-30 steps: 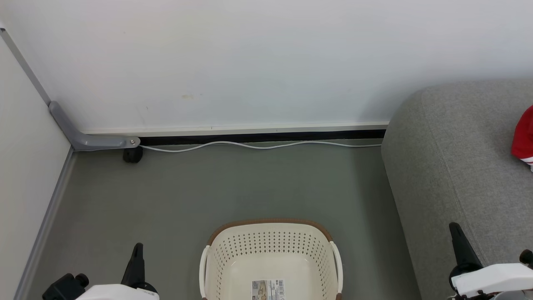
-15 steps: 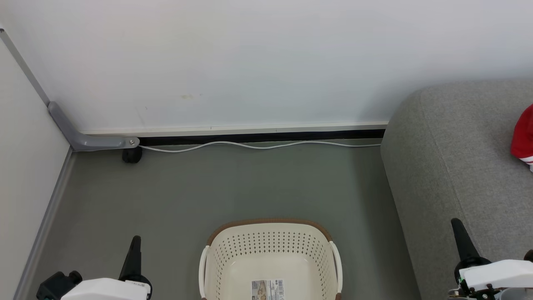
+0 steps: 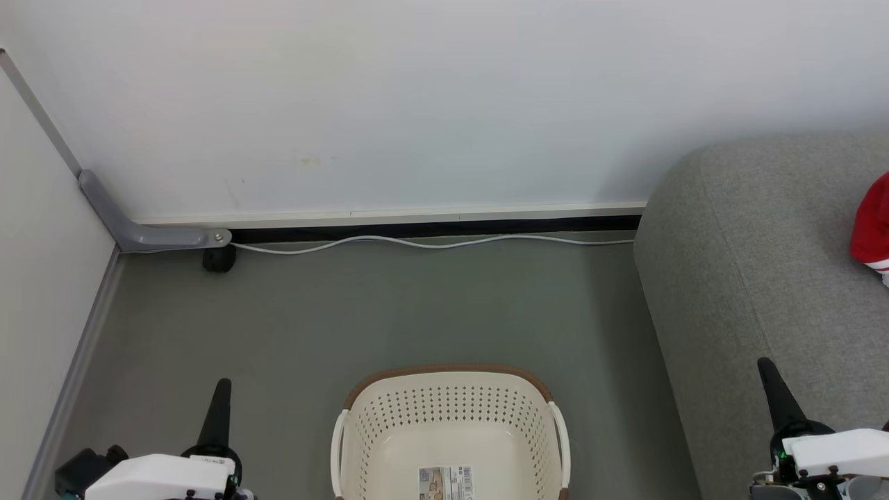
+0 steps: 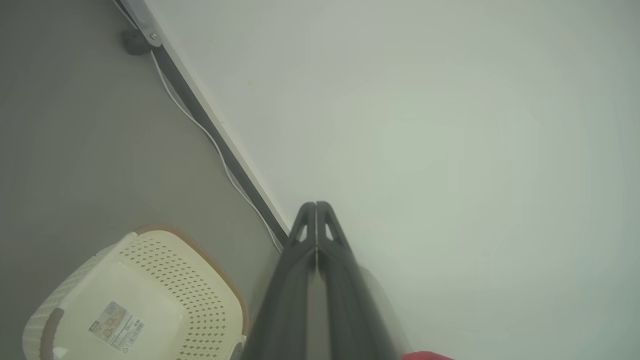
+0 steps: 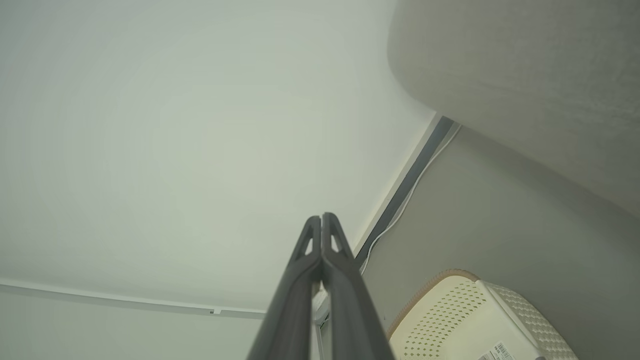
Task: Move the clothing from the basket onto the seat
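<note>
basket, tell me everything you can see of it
The basket is cream-white plastic, walls pierced with rows of small holes, with a brown rim and a white handle on each side. It stands upright on the grey floor, mouth up, apart from the grey seat to its right. A printed label lies on its bottom; otherwise it looks empty. The head view cuts off its near end. Only the floor is seen touching it.

White wall (image 3: 417, 104) meeting a grey-green floor (image 3: 347, 312). A black strip (image 3: 430, 228) runs along the wall's base, and a white cable (image 3: 430, 244) lies slack on the floor just in front of it. At left, a grey angled bracket (image 3: 139, 235) ends beside a small black object (image 3: 219, 260), next to a pale side panel (image 3: 35, 264). A faint yellowish mark (image 3: 310, 161) shows on the wall.
</note>
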`<state>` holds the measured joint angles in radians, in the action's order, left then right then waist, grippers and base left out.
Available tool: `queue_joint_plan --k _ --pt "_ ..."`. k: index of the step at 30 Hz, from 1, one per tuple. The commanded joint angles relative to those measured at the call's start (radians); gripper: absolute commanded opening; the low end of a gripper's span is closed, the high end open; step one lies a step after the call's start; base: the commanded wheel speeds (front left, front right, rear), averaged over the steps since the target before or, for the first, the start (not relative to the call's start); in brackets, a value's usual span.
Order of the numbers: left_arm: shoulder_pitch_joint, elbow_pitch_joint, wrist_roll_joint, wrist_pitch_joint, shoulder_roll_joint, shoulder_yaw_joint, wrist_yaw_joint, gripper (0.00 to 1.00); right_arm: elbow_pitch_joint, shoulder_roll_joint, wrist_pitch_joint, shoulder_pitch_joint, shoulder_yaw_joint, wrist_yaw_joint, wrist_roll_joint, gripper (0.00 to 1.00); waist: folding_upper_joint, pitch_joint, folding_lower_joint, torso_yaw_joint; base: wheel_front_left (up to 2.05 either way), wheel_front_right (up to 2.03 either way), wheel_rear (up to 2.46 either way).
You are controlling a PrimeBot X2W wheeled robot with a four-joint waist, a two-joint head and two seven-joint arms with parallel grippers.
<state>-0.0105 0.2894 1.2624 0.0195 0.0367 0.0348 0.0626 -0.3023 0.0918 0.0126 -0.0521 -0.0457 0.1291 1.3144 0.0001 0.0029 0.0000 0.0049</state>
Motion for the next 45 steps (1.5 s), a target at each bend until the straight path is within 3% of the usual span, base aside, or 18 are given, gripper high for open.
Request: queue_joint_plan --k 1,30,45 --pt "-0.054 -0.030 0.033 0.010 0.011 0.032 0.016 0.00 0.036 0.008 0.013 -0.040 0.006 0.001 0.026 0.00 -0.0001 0.000 0.0000 0.000 0.00 0.00 0.00" --pt "-0.098 -0.044 0.346 0.094 0.014 0.079 0.068 0.00 0.058 -0.039 0.098 -0.055 -0.065 0.002 0.297 0.00 -0.0001 0.000 0.0000 -0.005 0.00 0.00 0.00" --pt "-0.098 -0.044 0.346 0.094 0.013 0.079 0.068 0.00 0.058 -0.039 0.099 -0.056 -0.066 0.002 0.296 0.00 -0.0001 0.000 0.0000 -0.005 0.00 0.00 0.00"
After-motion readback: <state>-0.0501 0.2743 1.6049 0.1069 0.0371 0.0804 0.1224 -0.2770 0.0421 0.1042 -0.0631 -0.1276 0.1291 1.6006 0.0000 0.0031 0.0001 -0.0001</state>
